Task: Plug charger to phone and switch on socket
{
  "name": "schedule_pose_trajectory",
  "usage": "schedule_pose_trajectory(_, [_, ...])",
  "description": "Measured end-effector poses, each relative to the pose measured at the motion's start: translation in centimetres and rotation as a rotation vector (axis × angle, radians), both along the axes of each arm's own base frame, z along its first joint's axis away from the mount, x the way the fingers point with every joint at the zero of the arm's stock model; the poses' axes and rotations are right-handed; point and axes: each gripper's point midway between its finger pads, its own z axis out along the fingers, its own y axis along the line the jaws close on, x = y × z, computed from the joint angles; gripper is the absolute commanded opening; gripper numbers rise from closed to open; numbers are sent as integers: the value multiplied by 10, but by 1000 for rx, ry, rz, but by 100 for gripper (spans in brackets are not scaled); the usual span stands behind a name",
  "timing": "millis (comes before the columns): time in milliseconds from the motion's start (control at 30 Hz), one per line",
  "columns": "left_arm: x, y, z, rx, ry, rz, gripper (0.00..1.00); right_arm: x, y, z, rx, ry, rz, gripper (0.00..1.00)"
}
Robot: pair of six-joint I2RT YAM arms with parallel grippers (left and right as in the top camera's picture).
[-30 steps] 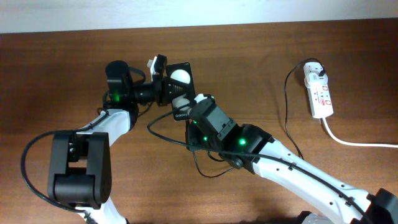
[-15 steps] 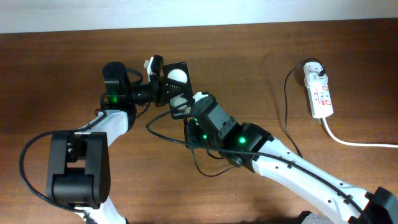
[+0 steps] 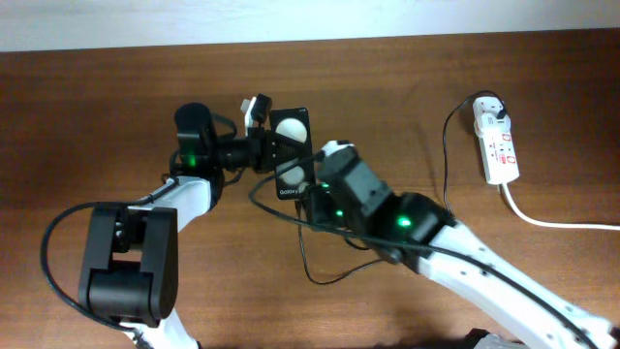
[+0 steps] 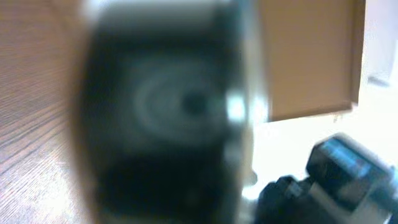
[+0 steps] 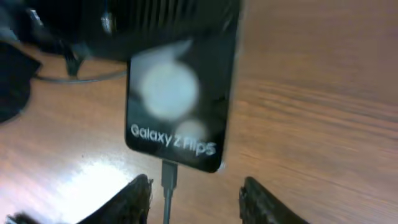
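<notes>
Two right gripper (image 5: 196, 190) fingers apart, charger (image 5: 168, 177) connector between them, touching phone's (image 5: 177, 93) near edge. Left gripper (image 3: 262, 147) clamped on phone's middle, phone crowding its wrist view. Socket (image 3: 496, 145) well apart, rightward of both.

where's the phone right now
In the overhead view the phone is just left of centre, held in the left gripper, with the right gripper at its lower end where the cable enters.
</notes>
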Motion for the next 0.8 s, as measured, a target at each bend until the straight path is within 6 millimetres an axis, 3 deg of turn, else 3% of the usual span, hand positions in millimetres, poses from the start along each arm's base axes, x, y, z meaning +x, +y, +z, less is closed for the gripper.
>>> schedule_pose_trajectory(67, [-4,-4,7,-12,-90,-21,0,-12,-19,32,18,-68,-2,80])
schedule_pose_trajectory(167, [-5,-14,6,-10,-99,-17,0,-27,-46,60,14,-136,-33,96])
schedule_pose_trajectory(267, [-12,-44,5,-4,-102,-17,0,-42,-79,76,-25,-185,-86,99])
schedule_pose_trajectory(367, [-15,-63,3,4,-99,-5,0,-54,-103,72,-94,-174,-115,99])
schedule_pose_trajectory(467, [0,-69,2,38,-58,51,0,-61,-114,60,-163,-131,-121,99])
schedule_pose_trajectory(600, [35,-63,-32,319,124,201,0,-63,-118,49,-213,-94,-121,99])
schedule_pose_trajectory(633, [41,-59,-37,403,104,232,0,-62,-117,46,-223,-86,-119,99])
schedule_pose_trajectory(800, [64,-62,-12,468,-111,273,0,-56,-111,30,-273,-38,-113,99])
